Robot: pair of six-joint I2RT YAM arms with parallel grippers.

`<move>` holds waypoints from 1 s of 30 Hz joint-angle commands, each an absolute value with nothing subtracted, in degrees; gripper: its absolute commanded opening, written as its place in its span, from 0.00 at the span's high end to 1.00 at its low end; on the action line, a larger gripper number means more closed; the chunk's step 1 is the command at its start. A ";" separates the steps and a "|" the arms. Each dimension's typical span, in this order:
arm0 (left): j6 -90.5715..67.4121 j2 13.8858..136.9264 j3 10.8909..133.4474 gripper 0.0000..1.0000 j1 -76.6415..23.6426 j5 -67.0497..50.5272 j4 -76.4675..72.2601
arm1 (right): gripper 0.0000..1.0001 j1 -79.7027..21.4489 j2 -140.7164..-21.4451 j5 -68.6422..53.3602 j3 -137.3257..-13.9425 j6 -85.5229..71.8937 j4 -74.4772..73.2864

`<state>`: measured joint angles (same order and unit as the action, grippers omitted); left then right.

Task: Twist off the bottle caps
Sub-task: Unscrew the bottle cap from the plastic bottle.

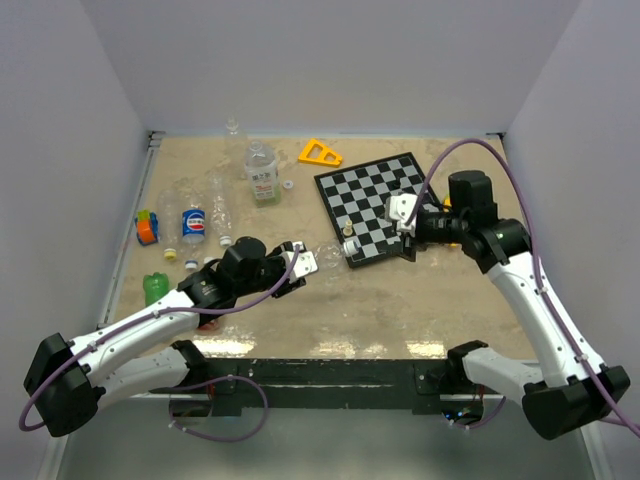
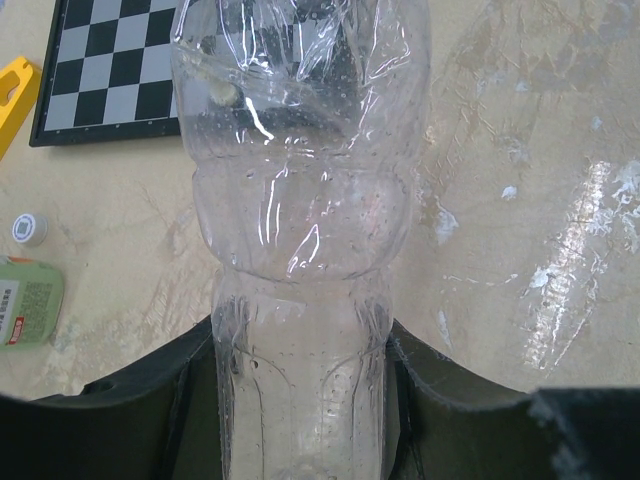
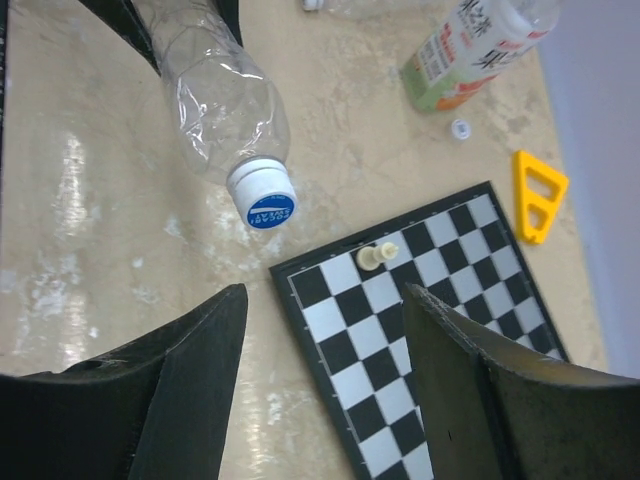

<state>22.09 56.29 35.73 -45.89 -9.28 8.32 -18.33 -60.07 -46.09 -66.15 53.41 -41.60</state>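
Right now the left arm (image 1: pixel 150 330) reaches across the counter (image 1: pixel 400 310), and its jaws pinch a clear bottle (image 2: pixel 300 220) around the lower body, one dark finger (image 2: pixel 150 410) pressed to each side. The bottle points away from that arm toward the chessboard (image 3: pixel 365 340). Its cap (image 3: pixel 268 203), white with a blue top, sits on the neck just beside the board's near corner. Whether the bottle rests on the counter or hangs just above it, I cannot tell.

The right arm (image 1: pixel 540 290) hangs over the board. Its jaws are spread wide with nothing between them, and they stand apart from the cap, which lies beyond the fingertips in the wrist view. A pale chess piece (image 3: pixel 377 256) stands upright on a dark square near that corner, close to the cap but not touching it.

Farther back a labelled bottle (image 3: pixel 470 50) with white, green and orange print has a small loose cap (image 3: pixel 460 128) near it on the counter. A yellow triangle (image 3: pixel 537 195) lies beyond the board's far edge.

Along the left side of the counter sit a cola bottle (image 1: pixel 194 225), a green bottle (image 1: pixel 155 288) and a yellow cap (image 1: pixel 171 253), all well apart from both arms' jaws.
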 commanded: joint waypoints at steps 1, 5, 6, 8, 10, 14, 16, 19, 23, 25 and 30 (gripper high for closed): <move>22.15 55.63 35.60 1.00 -45.97 -8.53 6.94 | 0.34 -17.40 -63.27 -51.14 -71.10 46.41 -46.13; 22.15 55.46 35.68 1.00 -45.97 -8.17 6.94 | 0.34 -16.35 -65.83 -52.64 -72.77 45.27 -48.16; 22.15 55.46 35.60 1.00 -46.05 -8.09 7.03 | 0.34 -16.00 -66.35 -52.73 -72.77 45.00 -48.25; 22.15 55.46 35.60 1.00 -45.97 -8.09 6.94 | 0.34 -15.47 -67.06 -52.65 -72.86 44.30 -48.16; 22.15 55.37 35.60 1.00 -45.97 -8.00 6.86 | 0.34 -15.03 -67.76 -52.38 -72.86 43.34 -47.81; 22.15 55.37 35.60 1.00 -46.05 -7.91 6.94 | 0.33 -14.68 -68.29 -52.91 -73.12 42.19 -47.03; 22.24 55.46 35.60 1.00 -46.05 -7.82 6.94 | 0.32 -14.68 -68.55 -53.70 -73.21 41.75 -46.50; 22.15 55.55 35.68 1.00 -45.97 -7.91 6.94 | 0.29 -14.68 -69.69 -54.49 -73.83 41.40 -46.32; 22.24 55.55 35.59 1.00 -45.97 -8.00 6.94 | 0.23 -14.68 -71.80 -56.42 -74.44 41.31 -46.58; 22.15 55.63 35.51 1.00 -45.97 -8.00 6.86 | 0.21 -14.68 -73.55 -57.04 -75.32 41.74 -47.63; 22.15 55.90 35.51 1.00 -45.97 -8.00 6.94 | 0.02 -15.20 -77.51 -60.46 -76.46 41.40 -48.08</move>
